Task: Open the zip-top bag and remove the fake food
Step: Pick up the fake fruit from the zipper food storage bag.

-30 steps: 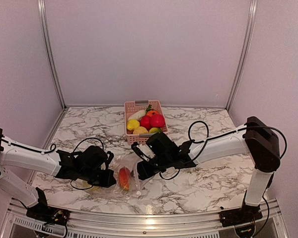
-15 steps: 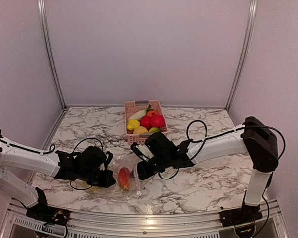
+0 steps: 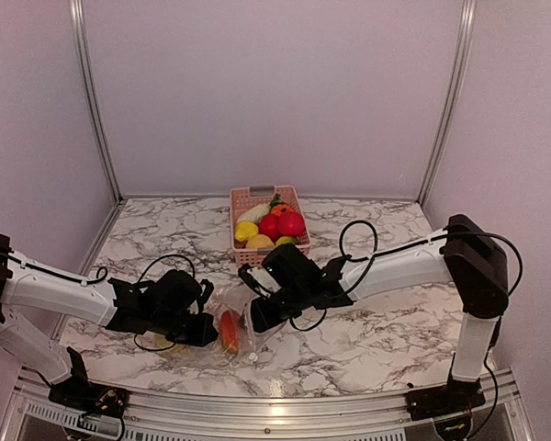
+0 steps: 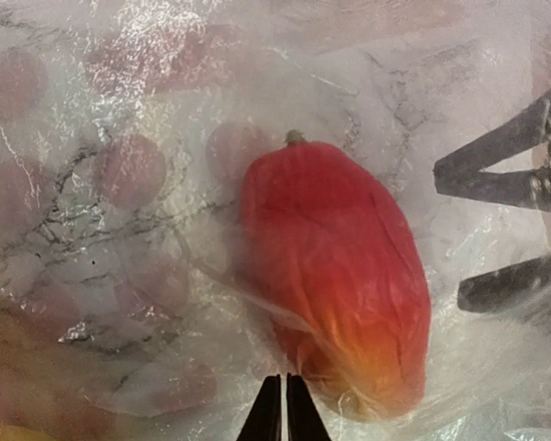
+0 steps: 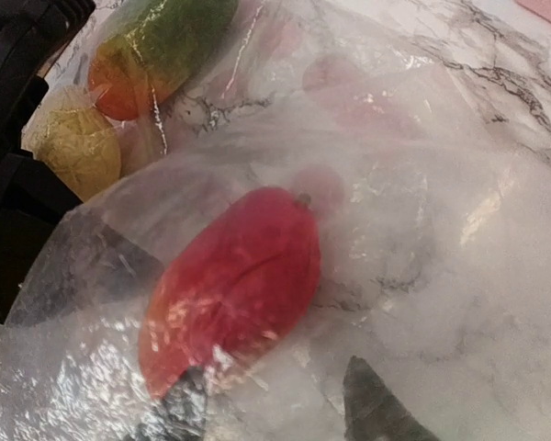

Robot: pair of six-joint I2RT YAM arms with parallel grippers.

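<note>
**A:** Marbled tabletop [image 3: 386, 340], pale walls on three sides. Where is the bag?

**B:** The zip-top bag [image 3: 234, 322] lies crumpled near the front edge, between the two arms, with one red fruit [image 4: 335, 276] inside. Most of the fake food [image 3: 280, 225] sits in the pink basket [image 3: 241, 196], well behind.

**A:** Why is the left gripper [image 4: 283, 409] so low?

**B:** Its jaws are pressed together, on a fold of film as I judge it, to anchor the bag while the other arm reaches.

**A:** And the right gripper [image 5: 275, 409]?

**B:** Jaws apart, seen through film, just beside the fruit's orange end. I cannot tell whether they are inside the mouth.

**A:** Room to move?

**B:** It is tight on the left, where a yellow piece [image 5: 73, 147] and a green-and-orange piece [image 5: 161, 41] lie just beside that gripper. Bare marble lies to the right, and between bag and basket
</note>
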